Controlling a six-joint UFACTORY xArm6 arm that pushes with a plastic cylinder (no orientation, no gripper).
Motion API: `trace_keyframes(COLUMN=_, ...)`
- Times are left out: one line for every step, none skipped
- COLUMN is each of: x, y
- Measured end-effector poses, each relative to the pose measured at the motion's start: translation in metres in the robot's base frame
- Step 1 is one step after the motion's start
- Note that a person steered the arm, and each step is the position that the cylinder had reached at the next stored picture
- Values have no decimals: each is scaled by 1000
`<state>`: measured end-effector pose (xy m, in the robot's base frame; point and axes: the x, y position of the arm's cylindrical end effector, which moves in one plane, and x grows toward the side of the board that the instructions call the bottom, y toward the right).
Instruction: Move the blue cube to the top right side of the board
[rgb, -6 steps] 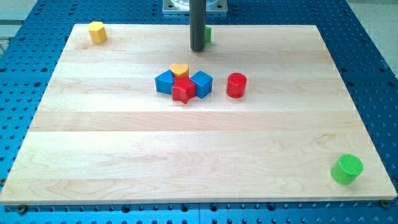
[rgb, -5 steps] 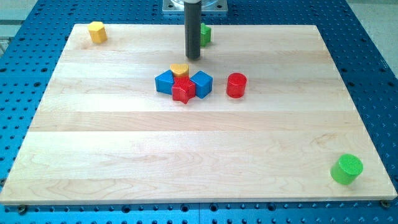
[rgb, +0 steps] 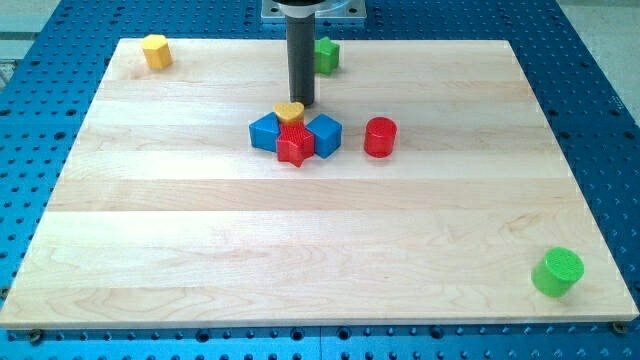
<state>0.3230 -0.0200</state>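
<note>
My tip (rgb: 302, 104) had nothing to open or close, being a bare rod. It stood just above the centre cluster, at the upper right edge of the yellow heart (rgb: 288, 111), touching it or nearly so.

From the view's left: a yellow block (rgb: 154, 50) sat alone in the top left corner of the bench (rgb: 300, 230). The cluster began with a blue block (rgb: 265, 132), then the heart, then the red star (rgb: 295, 143) below it. The blue cube (rgb: 325, 135) was pressed against the star's right side, well short of the top right. A green block (rgb: 326, 54) lay at the top edge, a red cylinder (rgb: 380, 137) near the cube's right, and a green cylinder (rgb: 557, 272) far off at the bottom right.

The risk, as I judged it, was the crowding. A push downward from here would have driven the heart into the star and scattered the group, perhaps sending the cube the wrong way. The cube's lower left face, the one to push, was blocked by the star. A careless shove rightward could also have carried the red cylinder along.
</note>
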Motion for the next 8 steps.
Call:
trace_keyframes(x=0, y=0)
trace_keyframes(x=2, y=-9)
trace_keyframes(x=2, y=-60)
trace_keyframes(x=25, y=-85)
trace_keyframes(x=70, y=-82)
trace_keyframes(x=128, y=-83)
trace_keyframes(x=152, y=-34)
trace_keyframes(x=145, y=6)
